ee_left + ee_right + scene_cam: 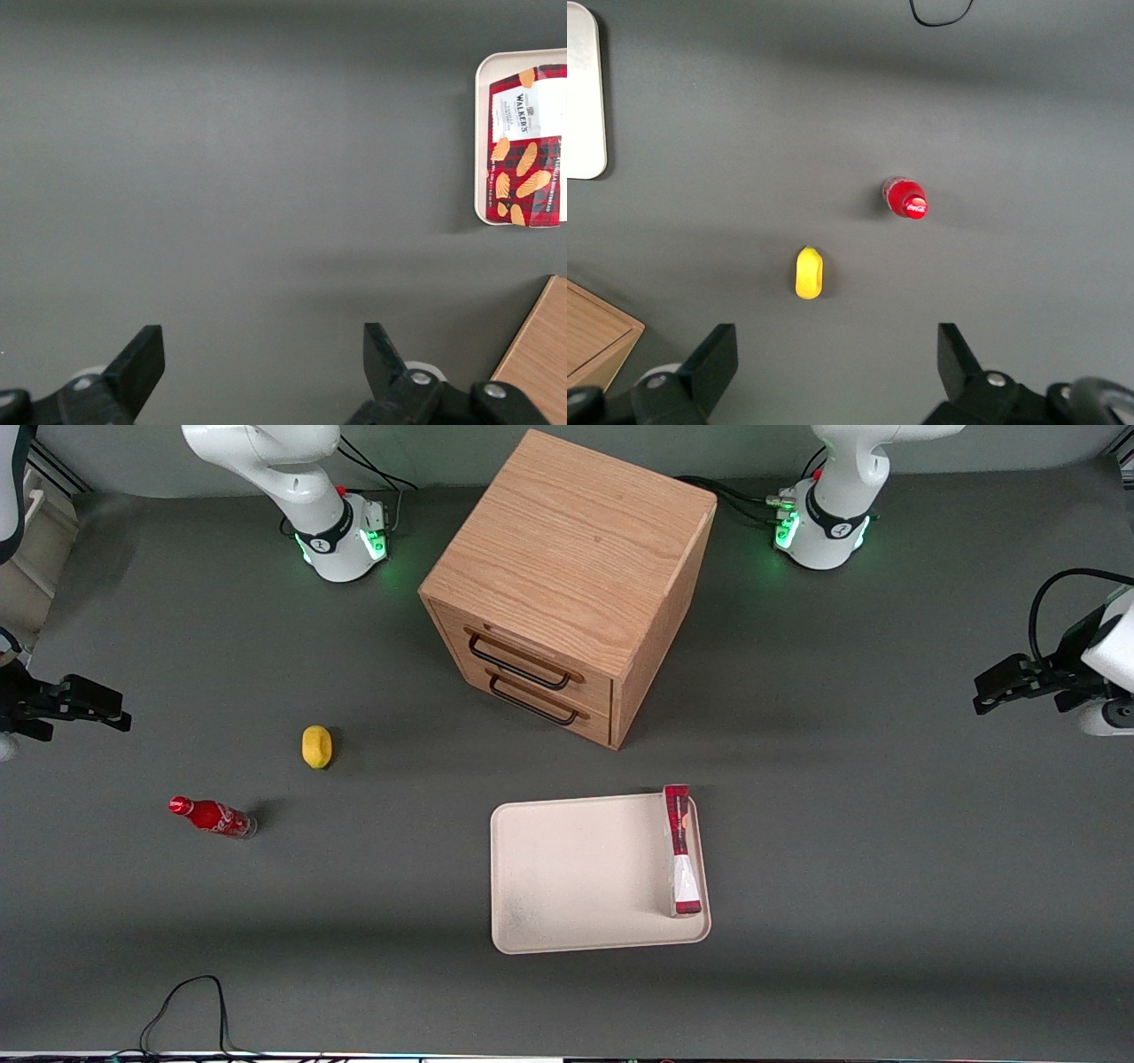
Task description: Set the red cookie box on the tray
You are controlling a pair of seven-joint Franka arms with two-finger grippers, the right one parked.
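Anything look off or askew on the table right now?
Only the red cookie box: it stands on a narrow edge along the tray's rim toward the working arm, its end farthest from the front camera overhanging the rim. The gripper hangs open, away from the tray, over bare table.

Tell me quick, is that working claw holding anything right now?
Left gripper: open and holding nothing, up above bare table toward the working arm's end, apart from the red cookie box, which stands on the tray.
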